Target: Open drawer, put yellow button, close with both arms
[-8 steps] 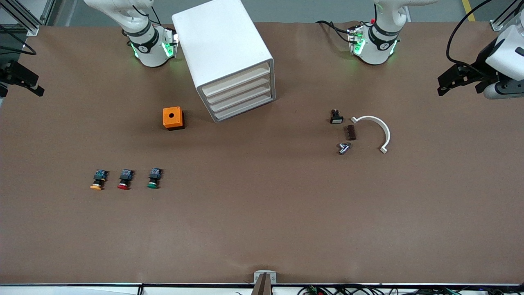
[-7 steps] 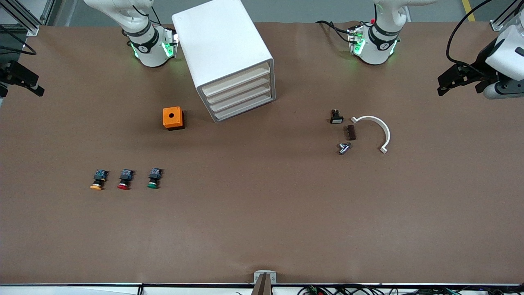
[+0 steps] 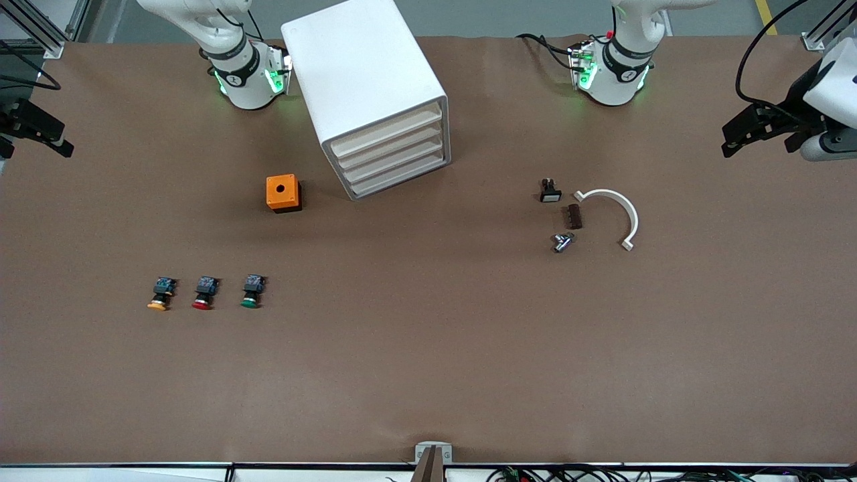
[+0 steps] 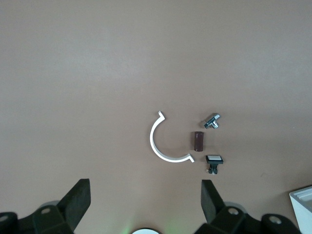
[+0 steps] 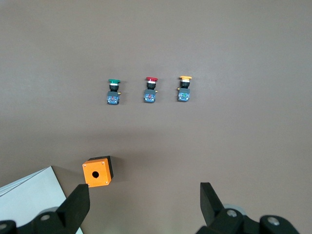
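The white cabinet (image 3: 365,87) stands between the two arm bases, and its top drawer (image 3: 385,132) is shut like the three below it. The yellow button (image 3: 159,295) lies on the table toward the right arm's end, beside a red-capped button (image 3: 204,293) and a green-capped one (image 3: 252,292). It also shows in the right wrist view (image 5: 184,89). My right gripper (image 3: 59,142) (image 5: 144,202) hangs open and empty over the right arm's end of the table. My left gripper (image 3: 731,138) (image 4: 145,195) hangs open and empty over the left arm's end.
An orange box with a hole (image 3: 283,193) sits beside the cabinet, nearer the front camera. Toward the left arm's end lie a white half-ring clamp (image 3: 619,213), a brown block (image 3: 573,216), a metal fitting (image 3: 561,242) and a small black switch (image 3: 550,191).
My left gripper has drifted slightly outward toward the left arm's end of the table. Nothing else has moved.
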Robot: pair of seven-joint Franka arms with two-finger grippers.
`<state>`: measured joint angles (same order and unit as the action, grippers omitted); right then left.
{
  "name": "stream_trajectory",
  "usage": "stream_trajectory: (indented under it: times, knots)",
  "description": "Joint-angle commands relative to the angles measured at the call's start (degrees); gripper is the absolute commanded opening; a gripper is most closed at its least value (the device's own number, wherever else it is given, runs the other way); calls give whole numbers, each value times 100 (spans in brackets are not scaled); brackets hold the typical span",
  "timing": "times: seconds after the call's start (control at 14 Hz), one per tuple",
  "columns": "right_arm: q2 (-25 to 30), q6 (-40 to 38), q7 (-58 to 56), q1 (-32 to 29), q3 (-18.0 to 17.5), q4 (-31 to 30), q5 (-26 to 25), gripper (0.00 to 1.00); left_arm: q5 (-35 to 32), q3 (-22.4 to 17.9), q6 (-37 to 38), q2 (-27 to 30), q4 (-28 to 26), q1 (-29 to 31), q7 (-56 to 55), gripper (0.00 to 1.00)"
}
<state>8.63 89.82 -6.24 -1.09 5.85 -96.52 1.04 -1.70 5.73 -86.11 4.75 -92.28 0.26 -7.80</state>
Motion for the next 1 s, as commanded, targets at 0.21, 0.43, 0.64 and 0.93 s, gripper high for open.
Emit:
stream_trajectory:
  times: [0.21, 0.43, 0.64, 0.93]
  knots:
    - [165, -9, 27, -128, -102, -130, 37, 100, -42, 104, 165, -861, 281, -87, -72, 100]
    - [165, -18, 141, -119, -111, -130, 37, 100, 64, 200, 103, -1492, 464, -306, -1122, 100]
    - [201, 9, 150, -110, -111, -200, 37, 100, 91, 209, 103, -2118, 773, -746, -2310, 100]
    - [218, 35, 150, -119, -111, -200, 37, 100, 590, 209, 103, -2637, 808, -1264, -3603, 100]
